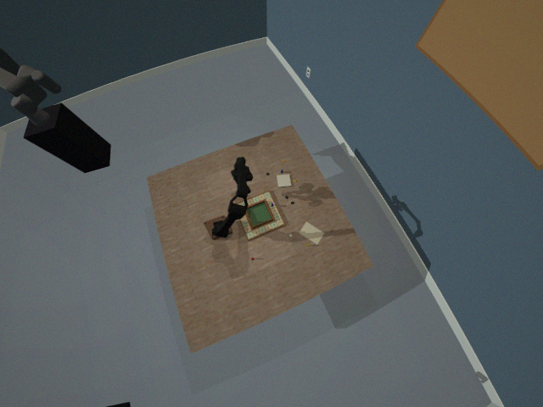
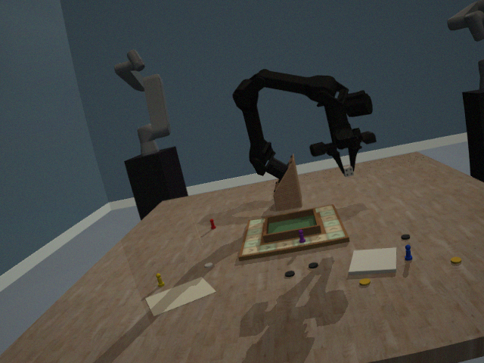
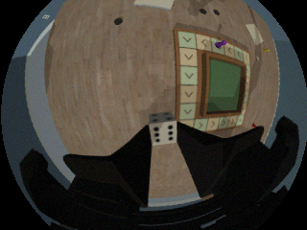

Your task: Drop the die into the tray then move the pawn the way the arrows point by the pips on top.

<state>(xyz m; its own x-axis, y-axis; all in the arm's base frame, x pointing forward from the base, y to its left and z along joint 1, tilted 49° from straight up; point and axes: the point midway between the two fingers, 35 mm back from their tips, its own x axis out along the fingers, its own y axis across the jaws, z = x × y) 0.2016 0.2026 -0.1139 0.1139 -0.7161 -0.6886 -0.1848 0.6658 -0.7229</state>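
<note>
My gripper [image 2: 347, 172] [image 3: 161, 126] is shut on the white die and holds it in the air, above and beyond the board's right rear corner in the exterior view. The die [image 2: 349, 172] [image 3: 163, 132] shows black pips, with six on the face turned to the wrist camera. The board [image 2: 255, 251] [image 3: 188, 76] has a ring of green and tan squares with arrows around the dice tray. The tray [image 2: 292, 225] [image 3: 225, 86] has a green floor and wooden walls, and nothing shows in it. The purple pawn [image 2: 302, 236] [image 3: 221, 44] stands upright on a square of the near side in the exterior view.
A red pawn [image 2: 212, 224], a yellow pawn [image 2: 159, 280] and a blue pawn [image 2: 407, 252] stand off the board. A pale block [image 2: 373, 261] and a cream card [image 2: 180, 296] lie nearer. Black discs, yellow discs and a white disc lie around. A wooden wedge [image 2: 289, 191] stands behind the board.
</note>
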